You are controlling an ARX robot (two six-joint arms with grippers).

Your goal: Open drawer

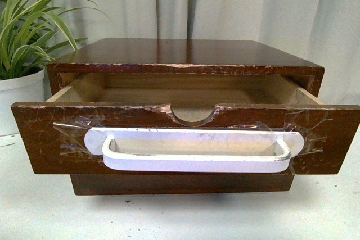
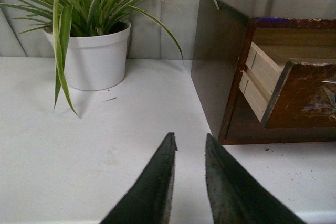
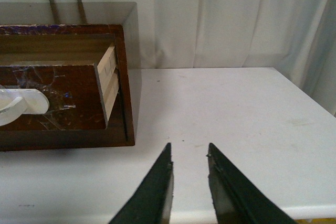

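Note:
The dark brown wooden drawer (image 1: 39, 139) stands pulled well out of its cabinet (image 1: 185, 51). Its long white handle (image 1: 197, 150) is held on by clear tape, and a semicircular notch (image 1: 192, 115) cuts its top rim. The inside looks empty. Neither gripper shows in the front view. My left gripper (image 2: 189, 137) is open and empty over the table, apart from the cabinet's side (image 2: 215, 61); the drawer front (image 2: 304, 93) shows there. My right gripper (image 3: 189, 148) is open and empty, apart from the cabinet's other side; the drawer (image 3: 63, 95) and handle end (image 3: 18, 103) show there.
A spider plant in a white pot (image 2: 94, 59) stands on the white table (image 2: 105, 140) beside the cabinet, also in the front view (image 1: 19, 91). A pale curtain (image 3: 220, 19) hangs behind. The table's side edge (image 3: 310, 95) shows in the right wrist view.

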